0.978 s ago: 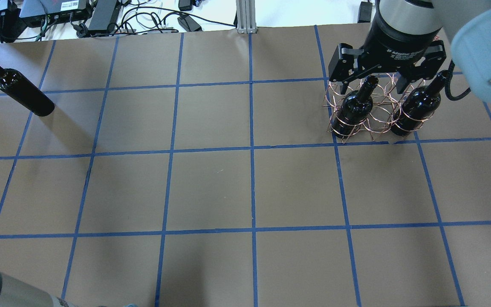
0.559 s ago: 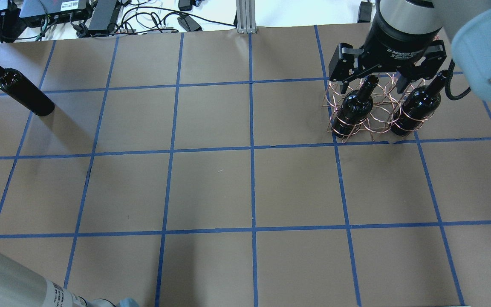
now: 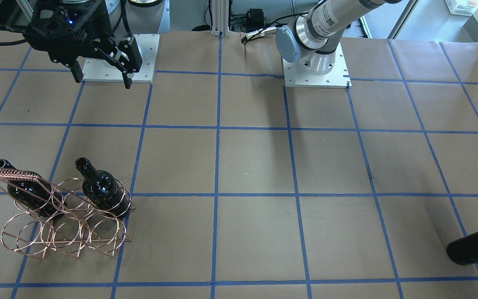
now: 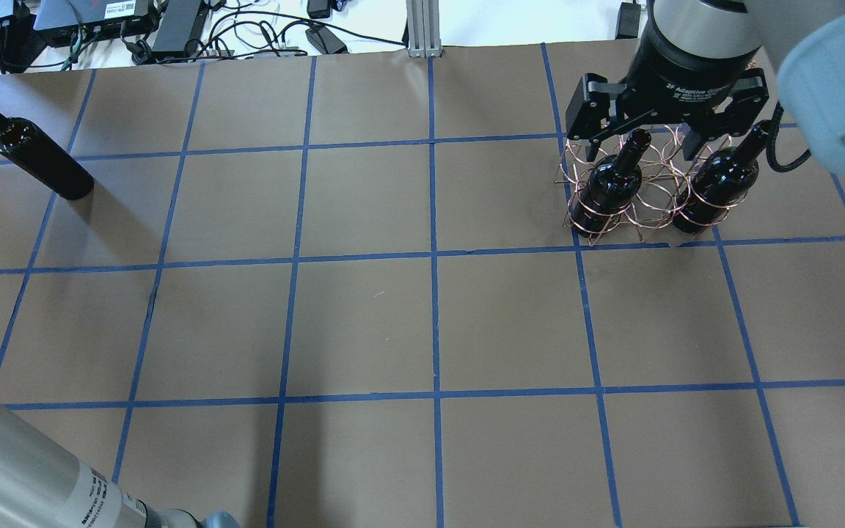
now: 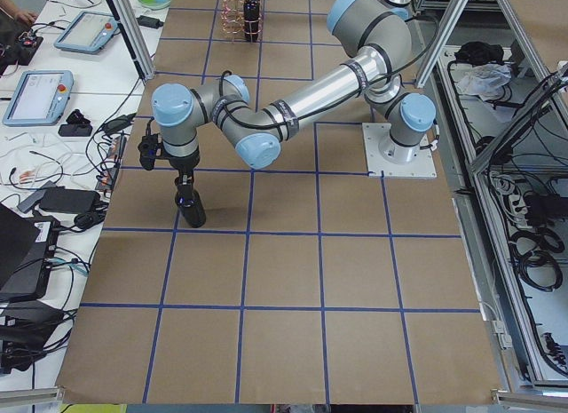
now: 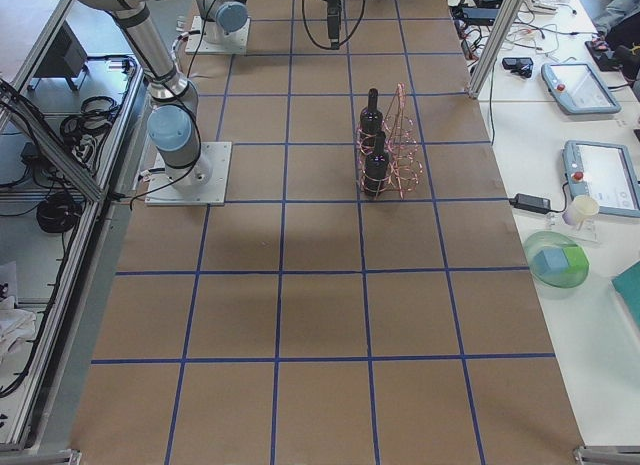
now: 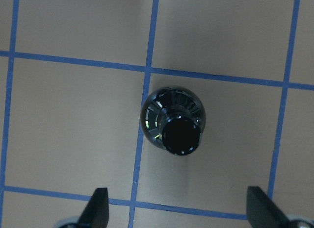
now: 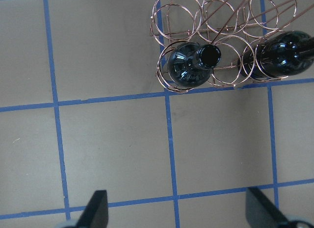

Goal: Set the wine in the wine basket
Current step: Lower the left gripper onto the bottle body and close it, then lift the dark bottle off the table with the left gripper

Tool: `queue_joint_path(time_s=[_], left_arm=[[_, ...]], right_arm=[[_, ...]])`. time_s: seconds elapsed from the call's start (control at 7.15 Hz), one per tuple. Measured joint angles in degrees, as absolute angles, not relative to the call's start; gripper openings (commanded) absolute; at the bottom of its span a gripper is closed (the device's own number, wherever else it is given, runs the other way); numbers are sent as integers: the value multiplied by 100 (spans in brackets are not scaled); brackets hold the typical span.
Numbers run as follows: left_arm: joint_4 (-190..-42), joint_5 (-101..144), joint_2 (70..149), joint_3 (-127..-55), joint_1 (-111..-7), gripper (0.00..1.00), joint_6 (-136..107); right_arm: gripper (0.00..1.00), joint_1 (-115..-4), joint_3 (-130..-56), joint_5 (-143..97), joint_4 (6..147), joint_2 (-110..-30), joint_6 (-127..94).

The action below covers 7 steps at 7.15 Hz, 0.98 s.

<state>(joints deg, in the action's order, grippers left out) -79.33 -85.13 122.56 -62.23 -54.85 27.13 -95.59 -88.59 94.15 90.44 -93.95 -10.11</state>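
Three glossy near-black bottles stand on the counter [image 4: 364, 323], a brown surface ruled with blue tape. The wine basket [image 3: 15, 174], a copper wire rack of two rows of rings under a tall braided handle, holds two of them upright in the row nearer the robot's base. The first seated bottle [image 3: 103, 193] and the second seated bottle [image 3: 27, 197] fill the end rings of that row, with one ring between them. The lone wine bottle [image 4: 41, 158] stands upright and outside every ring, well apart from the basket, at the opposite end of the counter on the robot's left. The left claw [image 7: 179, 211] hangs at that same far end, above the lone bottle's neck. Its fingers [image 7: 98, 211] are spread wide, and in the left wrist view they are clear of the glass, with the bottle's round mouth seen from above. The side view does not settle whether any part of this claw touches the neck. The right claw [image 3: 102, 79] is raised above the counter close by the basket. Its fingers [image 8: 95, 211] are likewise spread wide, grip nothing, and touch neither wire nor bottle.
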Motion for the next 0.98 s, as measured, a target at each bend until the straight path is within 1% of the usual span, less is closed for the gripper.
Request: queue_joint_path(time_s=[0.42, 0.56, 0.84, 0.98], left_arm=[[-7758, -8455, 12451, -6223, -5484, 100, 2647], [-7737, -8450, 12488, -6225, -5485, 94, 2596], [-7705, -8435, 12511, -6230, -5489, 22, 2559], [-7701, -8431, 12513, -6231, -5491, 0, 2557]], right_arm=[[100, -9562, -8859, 9419, 9036, -9401, -1018], [100, -9563, -8859, 9416, 9036, -9401, -1019], [100, -9562, -8859, 9417, 9035, -9403, -1019], [100, -9563, -8859, 9415, 9035, -9404, -1020]])
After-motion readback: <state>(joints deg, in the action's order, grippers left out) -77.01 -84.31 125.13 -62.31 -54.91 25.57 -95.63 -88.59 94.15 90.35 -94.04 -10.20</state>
